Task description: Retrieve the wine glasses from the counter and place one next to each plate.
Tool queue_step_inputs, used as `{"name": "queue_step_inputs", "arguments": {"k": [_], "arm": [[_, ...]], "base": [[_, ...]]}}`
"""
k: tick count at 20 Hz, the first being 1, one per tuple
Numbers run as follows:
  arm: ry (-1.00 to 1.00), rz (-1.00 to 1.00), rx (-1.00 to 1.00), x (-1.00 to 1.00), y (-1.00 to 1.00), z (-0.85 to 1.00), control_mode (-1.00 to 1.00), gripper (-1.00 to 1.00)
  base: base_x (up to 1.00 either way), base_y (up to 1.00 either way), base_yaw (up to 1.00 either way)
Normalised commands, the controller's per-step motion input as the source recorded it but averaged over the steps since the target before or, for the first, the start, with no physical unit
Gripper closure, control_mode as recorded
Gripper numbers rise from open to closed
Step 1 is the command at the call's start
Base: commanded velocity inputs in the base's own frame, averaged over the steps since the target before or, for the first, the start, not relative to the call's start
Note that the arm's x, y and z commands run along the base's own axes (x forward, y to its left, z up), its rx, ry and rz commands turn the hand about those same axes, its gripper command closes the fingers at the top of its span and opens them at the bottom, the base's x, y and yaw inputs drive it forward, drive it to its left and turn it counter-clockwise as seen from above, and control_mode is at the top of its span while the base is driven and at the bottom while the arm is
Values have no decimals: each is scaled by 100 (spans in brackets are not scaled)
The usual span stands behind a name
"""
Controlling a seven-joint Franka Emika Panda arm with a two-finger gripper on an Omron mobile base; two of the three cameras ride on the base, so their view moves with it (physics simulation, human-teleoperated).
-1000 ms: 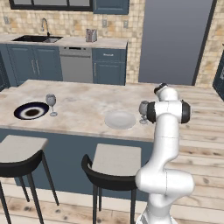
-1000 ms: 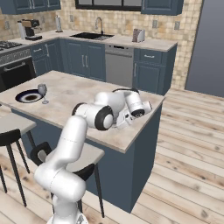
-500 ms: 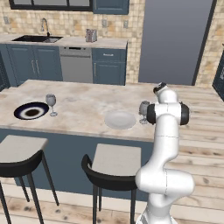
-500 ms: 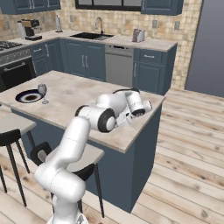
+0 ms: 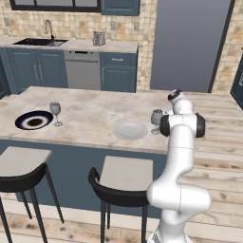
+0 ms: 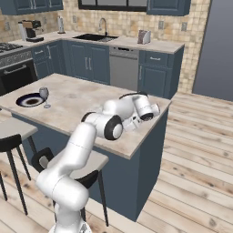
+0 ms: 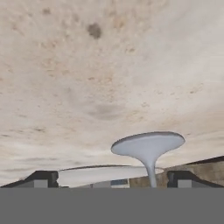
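Backing away carelessly, we could tip the second wine glass (image 5: 156,120), standing on the counter (image 5: 90,126) just beside the pale plate (image 5: 130,129); our hand (image 7: 109,180) sits spread around its stem.

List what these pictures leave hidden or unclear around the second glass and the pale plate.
- Right base view: the arm covers the glass and pale plate.
- Hand view: the wine glass bowl is cut off by the bottom edge.
- Left base view: the gripper sits behind the arm's elbow.

Two padded stools (image 5: 122,173) at the island (image 5: 95,123) – toaster (image 5: 98,38), sink (image 5: 40,42), dishwasher (image 5: 81,70), coffee maker (image 6: 28,30)
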Motion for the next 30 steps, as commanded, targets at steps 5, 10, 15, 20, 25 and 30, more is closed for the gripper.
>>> {"name": "queue_step_inputs", "arguments": {"k": [5, 10, 15, 20, 25, 30], "arm": [[2, -2, 0, -2, -13, 0, -100, -100], [-4, -2, 0, -33, -17, 12, -100, -100], [-21, -2, 0, -83, -2, 44, -100, -100], [-32, -3, 0, -100, 4, 55, -100, -100], [-32, -3, -1, -97, 8, 58, -100, -100], [-31, -5, -5, -82, 22, 74, -100, -100]], "base": [[0, 0, 0], [0, 0, 0], [0, 0, 0], [0, 0, 0], [0, 0, 0], [0, 0, 0]]}}
